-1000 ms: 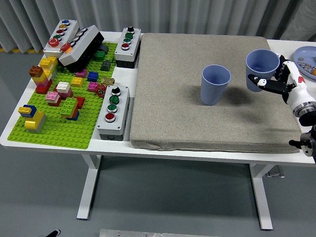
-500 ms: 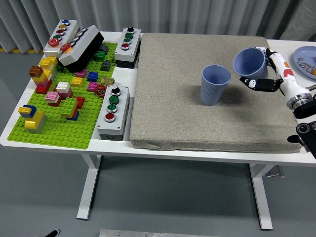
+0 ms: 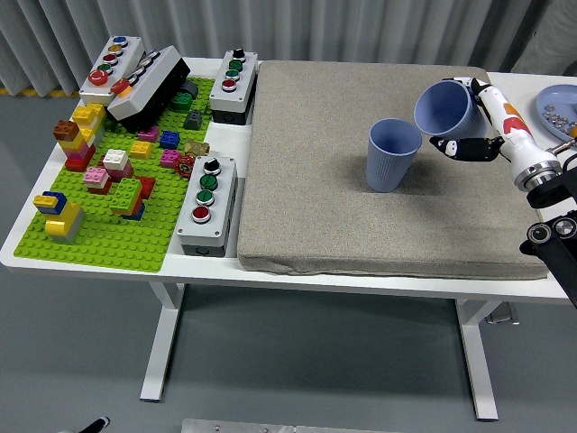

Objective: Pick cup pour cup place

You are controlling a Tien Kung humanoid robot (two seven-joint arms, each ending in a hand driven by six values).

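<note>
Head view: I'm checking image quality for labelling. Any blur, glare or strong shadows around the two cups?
Head view: sharp throughout, no glare; the standing cup casts a soft shadow on the grey mat; the tilted cup in the right hand shows no motion blur.

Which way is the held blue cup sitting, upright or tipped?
Tipped. The blue plastic cup in the right hand leans mouth-first toward the standing blue cup.

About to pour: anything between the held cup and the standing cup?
Nothing; head view shows only bare mat between the tilted cup and the standing cup.
</note>
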